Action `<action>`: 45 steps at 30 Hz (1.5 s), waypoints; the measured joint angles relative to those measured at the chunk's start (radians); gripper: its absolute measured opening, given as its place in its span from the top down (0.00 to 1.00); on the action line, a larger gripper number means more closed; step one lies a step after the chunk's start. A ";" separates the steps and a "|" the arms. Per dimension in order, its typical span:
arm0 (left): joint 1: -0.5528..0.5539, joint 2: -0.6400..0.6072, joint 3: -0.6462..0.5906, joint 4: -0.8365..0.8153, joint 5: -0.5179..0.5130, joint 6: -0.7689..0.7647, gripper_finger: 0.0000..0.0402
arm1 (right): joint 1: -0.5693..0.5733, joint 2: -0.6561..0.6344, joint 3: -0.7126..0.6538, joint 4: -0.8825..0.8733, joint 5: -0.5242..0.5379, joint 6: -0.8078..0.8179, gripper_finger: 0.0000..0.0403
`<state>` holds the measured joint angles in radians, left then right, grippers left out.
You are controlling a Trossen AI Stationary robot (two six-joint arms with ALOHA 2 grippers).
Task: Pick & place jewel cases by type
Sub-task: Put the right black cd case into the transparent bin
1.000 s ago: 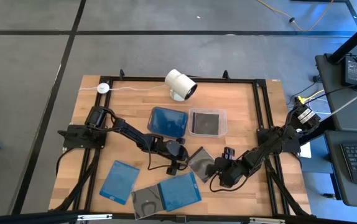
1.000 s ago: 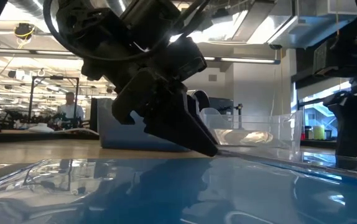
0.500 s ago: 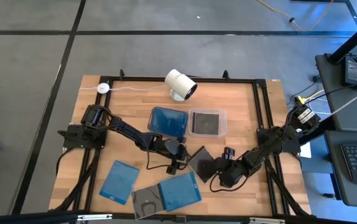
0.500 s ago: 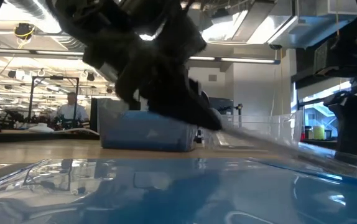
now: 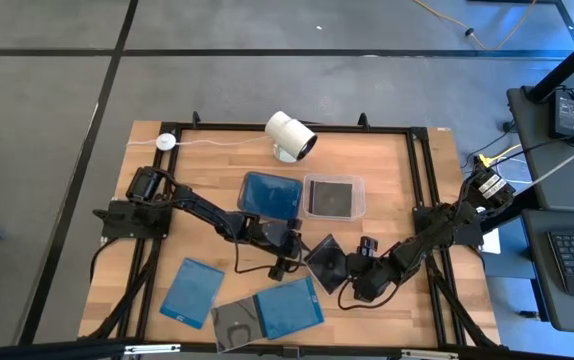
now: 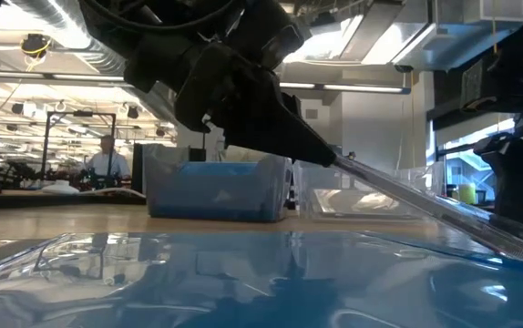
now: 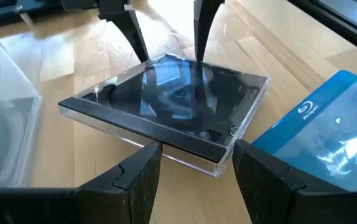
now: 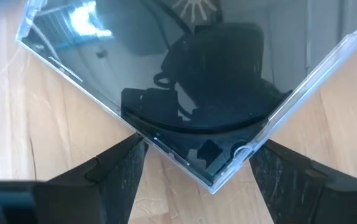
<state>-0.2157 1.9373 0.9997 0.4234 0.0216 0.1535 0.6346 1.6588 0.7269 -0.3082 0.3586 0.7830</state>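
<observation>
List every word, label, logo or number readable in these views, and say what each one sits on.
Blu-ray disc logo, a symbol with no legible lettering: on the blue jewel case beside the dark jewel case in the left wrist view.
Small round mark on the dark jewel case's corner: too small to read.
Nothing else carries readable text in any view.

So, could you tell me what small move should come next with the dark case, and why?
Probably raise the left gripper a little. It seems to pinch one corner of the case, which is tilted, its far corner low by the right gripper. Lifting it clear comes before carrying it to the clear tub, which holds a dark case.
</observation>
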 joint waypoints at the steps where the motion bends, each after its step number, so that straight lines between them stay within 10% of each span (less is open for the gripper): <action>1: 0.000 0.000 0.000 0.003 0.000 0.016 0.52 | 0.000 0.000 0.000 0.000 0.001 -0.001 0.30; 45: -0.036 0.007 0.003 0.187 -0.081 0.983 0.52 | -0.003 0.001 0.001 0.009 0.021 -0.035 0.30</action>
<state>-0.2516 1.9442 1.0031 0.6101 -0.0592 1.1363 0.6319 1.6600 0.7280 -0.2989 0.3797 0.7483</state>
